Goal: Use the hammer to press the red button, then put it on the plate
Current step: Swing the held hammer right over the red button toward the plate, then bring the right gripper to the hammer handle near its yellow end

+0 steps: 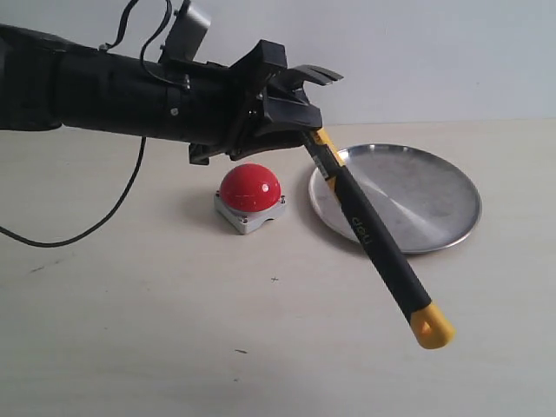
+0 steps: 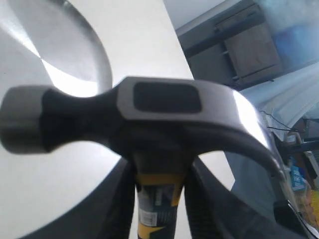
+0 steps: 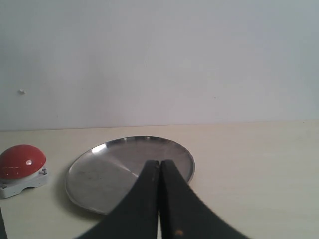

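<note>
My left gripper [image 1: 300,122] is shut on the hammer [image 1: 369,230] just below its head, held in the air above the table. The black handle slants down to the right, crossing the plate's near left edge, and ends in a yellow cap [image 1: 432,328]. Up close in the left wrist view, the hammer [image 2: 144,112] has its dark head across the frame, with the gripper's fingers [image 2: 117,204] on either side of the yellow neck band. The red button [image 1: 250,188] sits on its grey base, below and left of the gripper. The silver plate [image 1: 434,195] lies right of the button. My right gripper [image 3: 160,163] is shut, empty, with the plate [image 3: 99,174] and the red button [image 3: 21,162] ahead of it.
A black cable [image 1: 95,221] trails from the left arm across the table at the left. A plain pale wall stands behind the table.
</note>
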Tool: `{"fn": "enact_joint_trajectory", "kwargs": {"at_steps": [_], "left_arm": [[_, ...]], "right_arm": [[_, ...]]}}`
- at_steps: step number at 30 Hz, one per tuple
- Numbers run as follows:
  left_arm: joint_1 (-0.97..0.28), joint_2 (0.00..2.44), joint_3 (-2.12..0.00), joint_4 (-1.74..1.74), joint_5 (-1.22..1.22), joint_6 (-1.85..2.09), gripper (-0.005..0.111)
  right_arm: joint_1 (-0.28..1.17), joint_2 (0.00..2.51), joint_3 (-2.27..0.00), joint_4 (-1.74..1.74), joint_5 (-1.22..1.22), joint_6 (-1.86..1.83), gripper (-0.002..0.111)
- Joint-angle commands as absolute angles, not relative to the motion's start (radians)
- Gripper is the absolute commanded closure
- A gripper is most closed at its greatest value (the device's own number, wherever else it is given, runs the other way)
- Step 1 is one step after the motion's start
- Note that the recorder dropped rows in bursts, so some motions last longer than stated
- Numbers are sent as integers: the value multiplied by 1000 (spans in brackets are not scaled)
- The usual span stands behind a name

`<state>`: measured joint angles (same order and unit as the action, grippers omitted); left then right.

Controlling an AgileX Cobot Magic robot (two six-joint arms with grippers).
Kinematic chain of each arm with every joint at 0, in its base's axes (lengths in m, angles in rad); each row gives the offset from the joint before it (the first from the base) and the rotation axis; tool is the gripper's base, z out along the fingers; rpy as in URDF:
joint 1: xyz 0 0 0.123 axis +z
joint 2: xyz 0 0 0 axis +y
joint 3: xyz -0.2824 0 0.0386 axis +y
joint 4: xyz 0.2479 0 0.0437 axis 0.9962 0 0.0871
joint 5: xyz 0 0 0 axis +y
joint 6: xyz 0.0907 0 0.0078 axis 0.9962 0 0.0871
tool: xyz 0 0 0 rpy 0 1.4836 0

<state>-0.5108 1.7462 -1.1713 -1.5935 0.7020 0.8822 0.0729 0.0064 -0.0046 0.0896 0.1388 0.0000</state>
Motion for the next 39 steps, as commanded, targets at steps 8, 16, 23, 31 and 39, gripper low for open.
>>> {"fn": "enact_joint_trajectory", "kwargs": {"at_steps": [8, 16, 23, 31, 39], "left_arm": [[-503, 1833, -1171, -1744, 847, 1056, 107], [-473, 1885, -1171, -1744, 925, 1072, 107], [-467, 1894, -1171, -1744, 937, 1087, 107], [-459, 1894, -1171, -1744, 947, 1091, 107], [-459, 1894, -1171, -1744, 954, 1091, 107]], "right_arm": [[66, 0, 0, 88, 133, 0, 108], [66, 0, 0, 88, 133, 0, 108], [66, 0, 0, 88, 98, 6, 108], [66, 0, 0, 301, -71, 155, 108], [70, 0, -3, 256, -67, 234, 108]]}}
